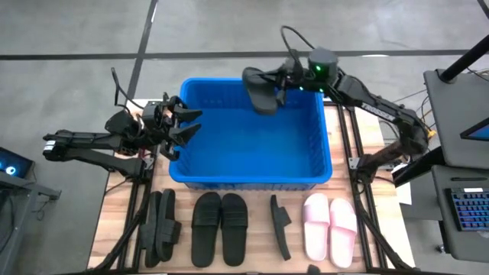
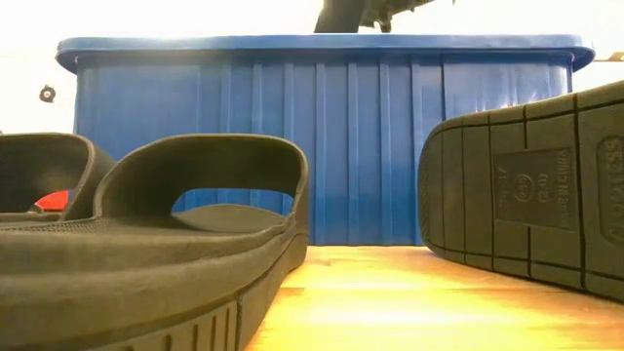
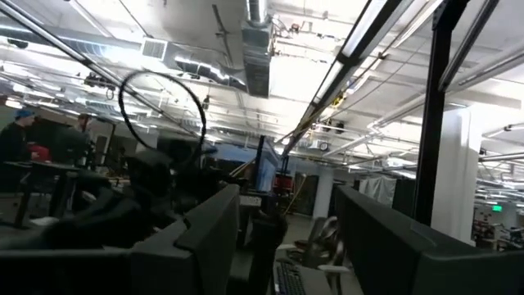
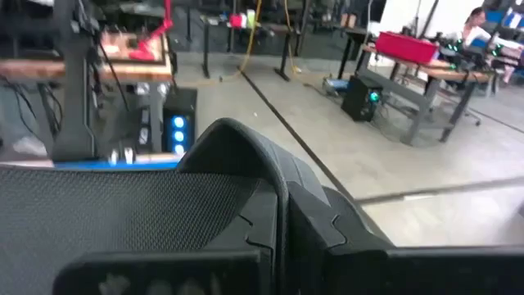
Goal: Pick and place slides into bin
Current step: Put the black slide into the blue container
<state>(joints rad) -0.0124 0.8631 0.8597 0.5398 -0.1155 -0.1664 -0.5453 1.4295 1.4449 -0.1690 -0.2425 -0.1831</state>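
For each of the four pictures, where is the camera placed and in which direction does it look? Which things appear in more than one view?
High view: above the table, looking straight down; both arms show, left gripper at the bin wall, right gripper holding a black slide over it.
Low view: at tabletop height, facing the bin wall between black slides.
Left wrist view: tilted up at the room's ceiling; its dark fingers show.
Right wrist view: looks along the held slide toward the room.
Shared: the bin in the high and low views; the held slide in the high and right wrist views.
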